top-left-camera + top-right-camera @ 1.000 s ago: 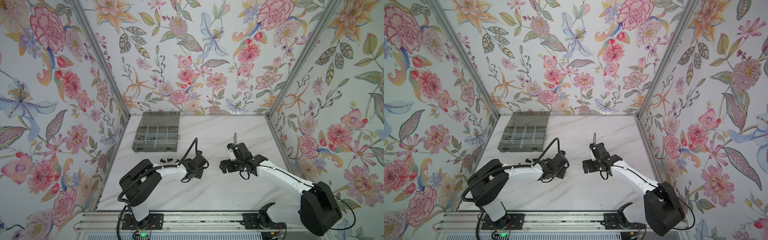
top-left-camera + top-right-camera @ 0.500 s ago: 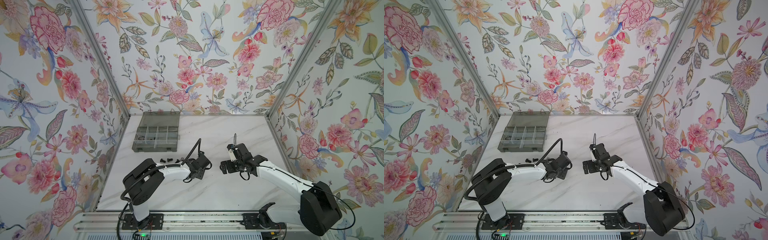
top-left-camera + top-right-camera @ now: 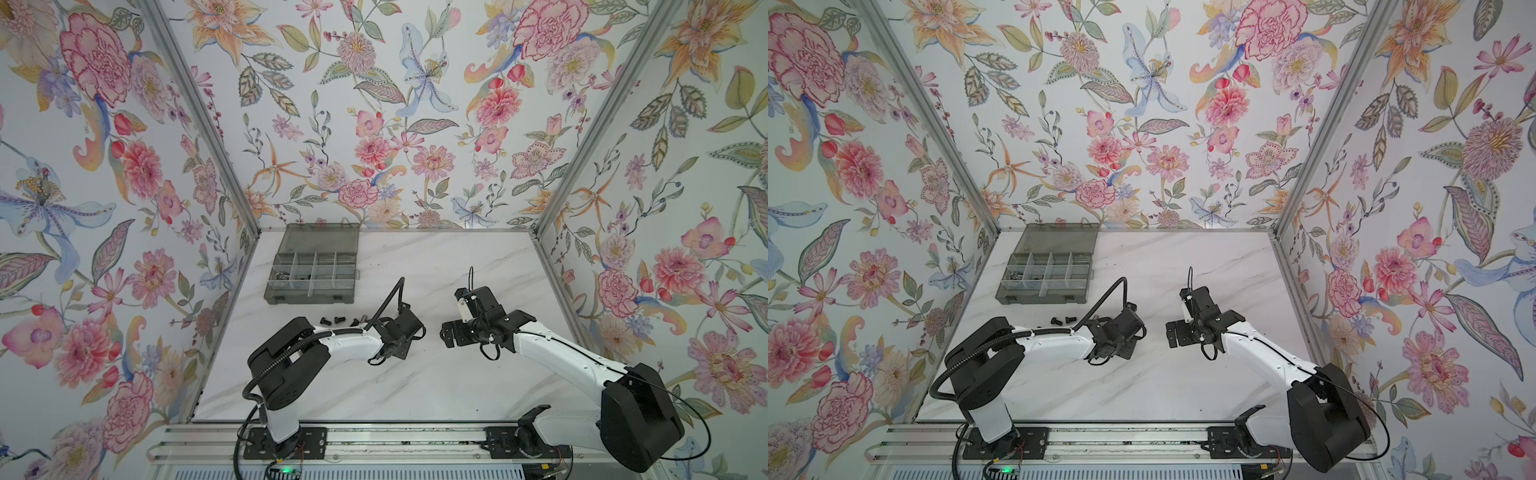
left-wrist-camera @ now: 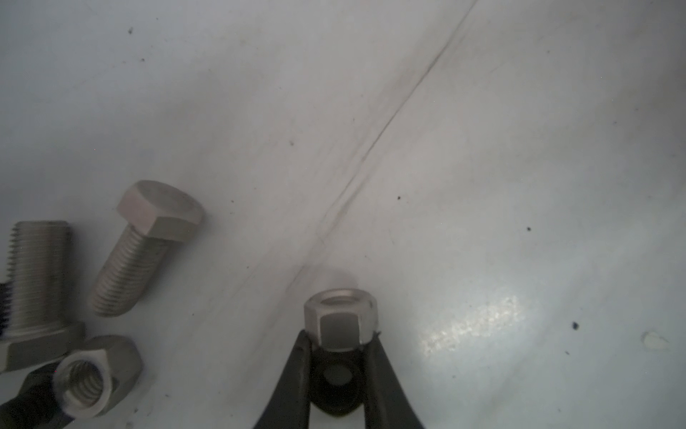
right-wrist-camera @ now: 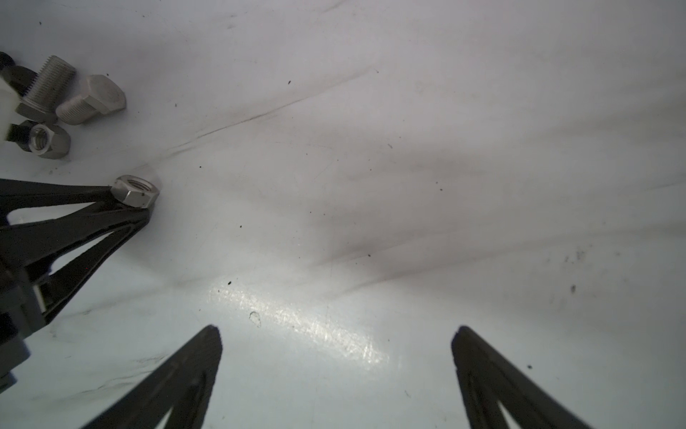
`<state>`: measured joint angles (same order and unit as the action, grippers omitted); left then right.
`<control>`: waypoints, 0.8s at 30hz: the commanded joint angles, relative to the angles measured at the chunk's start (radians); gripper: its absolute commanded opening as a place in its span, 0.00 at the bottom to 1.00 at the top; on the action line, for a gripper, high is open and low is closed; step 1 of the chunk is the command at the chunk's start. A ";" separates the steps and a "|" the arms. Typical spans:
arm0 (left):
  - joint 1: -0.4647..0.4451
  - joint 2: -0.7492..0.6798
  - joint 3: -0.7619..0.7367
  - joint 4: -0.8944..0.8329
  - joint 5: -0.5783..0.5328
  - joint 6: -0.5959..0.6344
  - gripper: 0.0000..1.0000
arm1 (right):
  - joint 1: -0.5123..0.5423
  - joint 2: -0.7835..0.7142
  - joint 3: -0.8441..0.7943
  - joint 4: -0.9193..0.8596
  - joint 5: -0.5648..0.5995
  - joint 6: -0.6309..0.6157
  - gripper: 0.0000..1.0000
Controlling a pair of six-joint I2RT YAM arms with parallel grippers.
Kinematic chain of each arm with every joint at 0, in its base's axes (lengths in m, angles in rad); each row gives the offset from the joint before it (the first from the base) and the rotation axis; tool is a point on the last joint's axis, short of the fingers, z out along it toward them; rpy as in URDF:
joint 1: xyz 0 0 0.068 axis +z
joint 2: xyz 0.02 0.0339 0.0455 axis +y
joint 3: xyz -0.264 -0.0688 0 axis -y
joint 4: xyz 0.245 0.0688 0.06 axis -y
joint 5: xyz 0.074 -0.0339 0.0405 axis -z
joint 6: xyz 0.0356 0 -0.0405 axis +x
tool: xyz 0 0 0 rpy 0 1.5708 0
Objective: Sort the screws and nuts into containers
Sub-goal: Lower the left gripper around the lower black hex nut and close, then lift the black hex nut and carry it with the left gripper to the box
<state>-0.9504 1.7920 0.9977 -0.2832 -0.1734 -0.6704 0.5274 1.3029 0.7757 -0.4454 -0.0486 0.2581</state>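
My left hand pinches the silver hex nut only at its very tips, low and centre in the left wrist view, so I fear the smooth nut could squirt free on the lift toward the organiser box.

Both arms have white tubular links between bulky black joint housings, with looping black cables and thin, tapered black fingers.

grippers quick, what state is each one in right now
left gripper: closed on a silver hex nut
right gripper: open, holding nothing
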 commanded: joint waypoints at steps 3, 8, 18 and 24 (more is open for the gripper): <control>0.006 -0.083 -0.027 -0.137 -0.017 0.035 0.00 | -0.004 -0.029 -0.016 -0.014 -0.010 -0.007 0.99; 0.092 -0.221 -0.037 -0.167 0.002 0.099 0.00 | -0.004 -0.042 -0.023 -0.015 -0.009 -0.005 0.99; 0.533 -0.443 0.065 -0.149 -0.037 0.270 0.00 | -0.002 -0.039 -0.014 -0.015 -0.018 0.002 0.99; 0.783 -0.364 0.186 -0.055 0.010 0.324 0.00 | 0.000 -0.037 -0.005 -0.016 -0.026 0.009 0.99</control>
<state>-0.2310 1.3849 1.1244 -0.3870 -0.1841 -0.4049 0.5278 1.2781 0.7662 -0.4454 -0.0643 0.2588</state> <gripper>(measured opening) 0.219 0.992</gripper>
